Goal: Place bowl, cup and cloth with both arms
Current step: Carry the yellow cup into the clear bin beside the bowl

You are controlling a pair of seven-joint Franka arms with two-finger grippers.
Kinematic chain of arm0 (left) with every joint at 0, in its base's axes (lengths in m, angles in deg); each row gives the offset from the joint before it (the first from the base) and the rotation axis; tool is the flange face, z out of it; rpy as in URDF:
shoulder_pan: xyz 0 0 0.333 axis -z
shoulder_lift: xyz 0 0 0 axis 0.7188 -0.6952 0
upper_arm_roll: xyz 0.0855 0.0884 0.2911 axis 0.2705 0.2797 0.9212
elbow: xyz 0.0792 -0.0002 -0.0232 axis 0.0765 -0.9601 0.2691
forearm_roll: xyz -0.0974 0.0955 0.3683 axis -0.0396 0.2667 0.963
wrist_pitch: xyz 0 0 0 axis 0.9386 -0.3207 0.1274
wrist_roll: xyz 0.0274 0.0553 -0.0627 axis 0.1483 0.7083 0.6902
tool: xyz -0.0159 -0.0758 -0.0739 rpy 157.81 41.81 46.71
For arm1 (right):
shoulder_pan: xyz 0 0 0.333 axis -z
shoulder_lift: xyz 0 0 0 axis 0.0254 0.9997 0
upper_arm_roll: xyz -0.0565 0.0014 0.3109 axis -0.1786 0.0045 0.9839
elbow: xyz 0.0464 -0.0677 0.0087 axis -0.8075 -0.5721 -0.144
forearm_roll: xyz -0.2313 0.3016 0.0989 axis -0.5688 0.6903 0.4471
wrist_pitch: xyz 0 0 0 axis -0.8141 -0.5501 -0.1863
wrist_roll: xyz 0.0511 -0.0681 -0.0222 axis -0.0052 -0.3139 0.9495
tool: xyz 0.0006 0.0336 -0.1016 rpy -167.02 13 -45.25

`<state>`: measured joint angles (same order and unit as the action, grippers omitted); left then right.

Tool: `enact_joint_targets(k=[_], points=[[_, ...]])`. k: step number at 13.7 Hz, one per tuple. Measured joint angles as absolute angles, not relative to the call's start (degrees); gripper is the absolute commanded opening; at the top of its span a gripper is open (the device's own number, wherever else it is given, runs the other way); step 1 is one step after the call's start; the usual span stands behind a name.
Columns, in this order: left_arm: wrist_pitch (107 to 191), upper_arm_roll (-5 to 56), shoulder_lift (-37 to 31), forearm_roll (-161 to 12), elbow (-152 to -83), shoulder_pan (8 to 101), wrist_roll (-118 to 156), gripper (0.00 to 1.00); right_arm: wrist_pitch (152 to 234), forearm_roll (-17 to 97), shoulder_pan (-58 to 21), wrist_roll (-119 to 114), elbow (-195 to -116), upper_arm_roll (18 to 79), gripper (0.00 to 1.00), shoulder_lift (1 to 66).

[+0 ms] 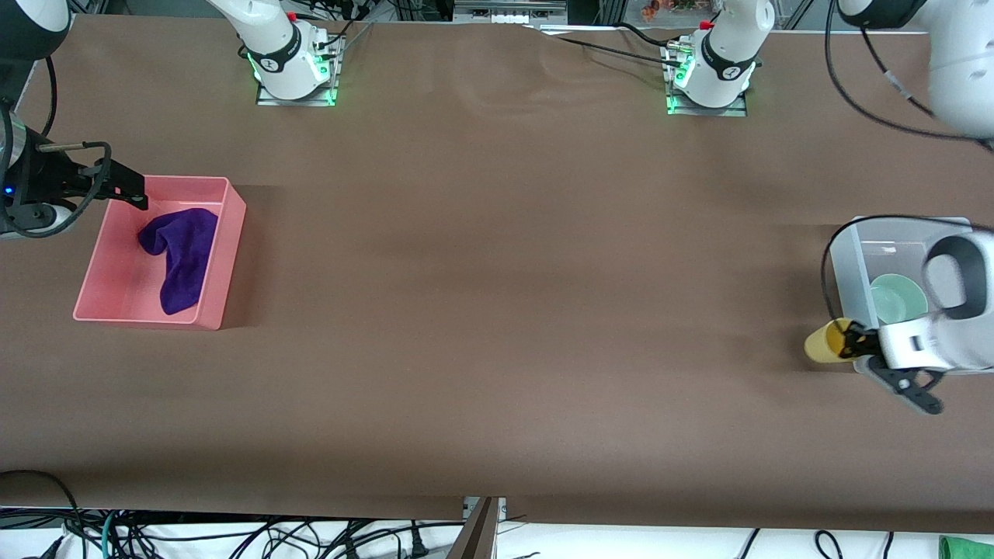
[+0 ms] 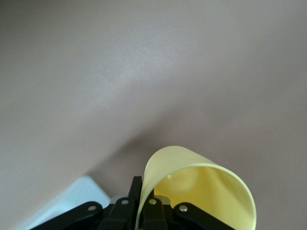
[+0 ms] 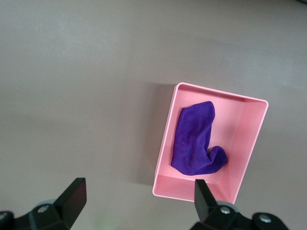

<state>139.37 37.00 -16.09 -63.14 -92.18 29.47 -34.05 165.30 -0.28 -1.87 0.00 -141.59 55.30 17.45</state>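
The left gripper [image 1: 849,341] has its jaws pinching the rim wall of the small plain yellow plastic cup [image 1: 823,341], holding it tilted in the air over the counter [image 1: 497,310] just beside the clear plastic bin [image 1: 846,256], at about eight o'clock from the bin's middle. That bin already holds the small pale mint-green plastic bowl [image 1: 897,299]. The step in hand looks like placing the cup; the next move probably calls for carrying it toward two o'clock over the bin wall, then letting go. The right gripper [image 3: 136,201] waits with jaws spread above the pink rectangular plastic bin [image 1: 233,206], where the deep purple fuzzy cloth [image 1: 182,256] lies loosely folded.
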Motion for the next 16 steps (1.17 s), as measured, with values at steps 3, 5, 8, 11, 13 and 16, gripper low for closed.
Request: enact_joint_targets(k=[3, 5, 8, 11, 13, 16], points=[[132.5, 37.8, -12.7, -62.4, -89.1, 26.3, -35.9, 0.00, 165.3, -0.3, -1.9, 0.0, -141.6, 55.3, 0.99, 17.5], [132.6, 38.0, -12.9, -61.1, -88.6, 22.3, -40.7, 0.00, 165.3, -0.3, -1.9, 0.0, -141.6, 55.3, 0.99, 17.5], [135.2, 38.0, -15.3, -61.1, -88.6, 18.1, -44.8, 0.00, 165.3, -0.3, -1.9, 0.0, -141.6, 55.3, 0.99, 17.5], [136.5, 38.0, -16.4, -61.1, -88.6, 17.3, -47.3, 0.00, 165.3, -0.3, -1.9, 0.0, -141.6, 55.3, 0.99, 17.5], [137.1, 38.0, -16.4, -61.1, -88.4, 16.9, -47.4, 0.00, 165.3, -0.3, -1.9, 0.0, -141.6, 55.3, 0.99, 17.5], [137.1, 38.0, -16.6, -61.1, -88.5, 15.9, -47.8, 0.00, 165.3, -0.3, -1.9, 0.0, -141.6, 55.3, 0.99, 17.5]])
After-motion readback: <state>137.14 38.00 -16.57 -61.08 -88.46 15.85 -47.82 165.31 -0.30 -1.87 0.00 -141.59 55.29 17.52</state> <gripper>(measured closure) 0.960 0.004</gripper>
